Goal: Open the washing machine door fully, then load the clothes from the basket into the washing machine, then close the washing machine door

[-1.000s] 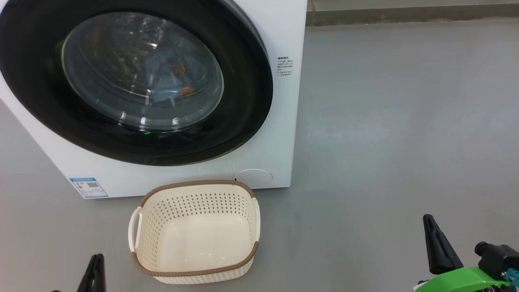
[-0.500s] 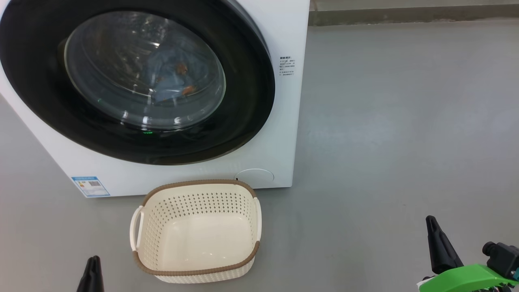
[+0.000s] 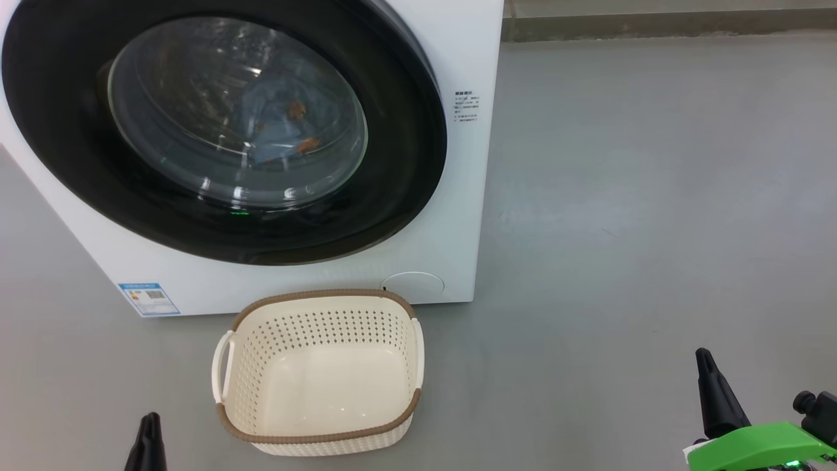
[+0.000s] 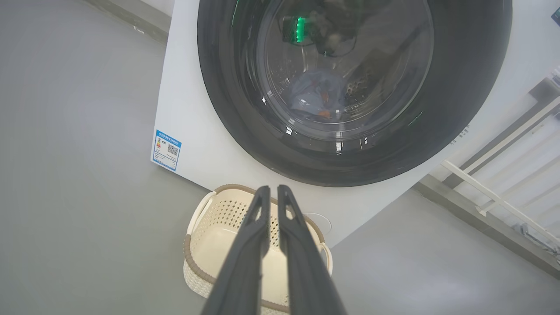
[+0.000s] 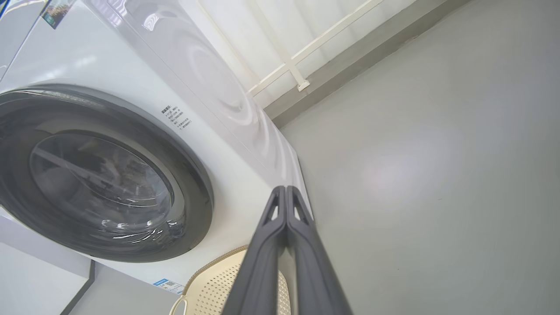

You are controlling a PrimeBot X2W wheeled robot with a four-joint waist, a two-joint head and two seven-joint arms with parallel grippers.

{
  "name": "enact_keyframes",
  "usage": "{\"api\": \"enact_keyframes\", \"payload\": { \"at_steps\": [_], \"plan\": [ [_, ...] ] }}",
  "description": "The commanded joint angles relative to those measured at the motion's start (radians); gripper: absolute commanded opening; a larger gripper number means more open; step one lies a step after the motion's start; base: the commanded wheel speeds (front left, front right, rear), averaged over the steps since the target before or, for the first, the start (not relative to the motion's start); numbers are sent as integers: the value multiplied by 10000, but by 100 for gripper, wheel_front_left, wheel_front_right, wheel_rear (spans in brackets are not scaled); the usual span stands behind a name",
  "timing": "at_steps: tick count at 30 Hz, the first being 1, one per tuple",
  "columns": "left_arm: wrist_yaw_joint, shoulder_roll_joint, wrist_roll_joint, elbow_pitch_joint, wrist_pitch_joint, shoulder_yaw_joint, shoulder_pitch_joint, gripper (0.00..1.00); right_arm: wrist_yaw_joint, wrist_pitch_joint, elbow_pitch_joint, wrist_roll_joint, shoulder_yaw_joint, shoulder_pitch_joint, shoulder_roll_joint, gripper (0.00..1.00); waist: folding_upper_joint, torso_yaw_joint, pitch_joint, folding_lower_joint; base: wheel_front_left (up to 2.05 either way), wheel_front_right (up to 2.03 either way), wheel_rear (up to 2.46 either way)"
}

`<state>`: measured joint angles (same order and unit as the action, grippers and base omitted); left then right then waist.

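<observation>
Here, one left gripper (image 4: 272, 191) is hovering, its dark fingers pressing together on nothing. One big white front-loading washing machine (image 3: 451, 216) is standing with its one black-rimmed round glass door (image 3: 405, 150) closed over light blue bear-printed clothes (image 3: 274, 124). One cream perforated plastic basket (image 3: 320, 437) is sitting just before it. One right gripper (image 5: 285, 190) is likewise keeping its fingers together, empty.

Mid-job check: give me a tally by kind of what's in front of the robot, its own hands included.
Washing machine: 1
Basket: 1
Clothes bundle seen inside the drum: 1
Hands: 2 (left hand, right hand)
Total: 5
</observation>
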<state>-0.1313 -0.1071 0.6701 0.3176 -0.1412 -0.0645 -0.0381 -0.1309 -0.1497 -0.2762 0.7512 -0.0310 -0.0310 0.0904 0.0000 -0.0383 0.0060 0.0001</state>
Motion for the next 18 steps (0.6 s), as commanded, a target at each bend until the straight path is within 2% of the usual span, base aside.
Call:
{"api": "enact_keyframes", "payload": {
  "at_steps": [1,18],
  "plan": [
    [2,-96,370,-329,63,-163,524,0,1,76,242,291,12,415,51,0,0,8,-1,0,0,0,0],
    [3,45,2282,-413,592,-235,723,0,1,601,258,2068,-145,620,-29,0,0,88,-7,-1,0,0,0]
  ]
}}
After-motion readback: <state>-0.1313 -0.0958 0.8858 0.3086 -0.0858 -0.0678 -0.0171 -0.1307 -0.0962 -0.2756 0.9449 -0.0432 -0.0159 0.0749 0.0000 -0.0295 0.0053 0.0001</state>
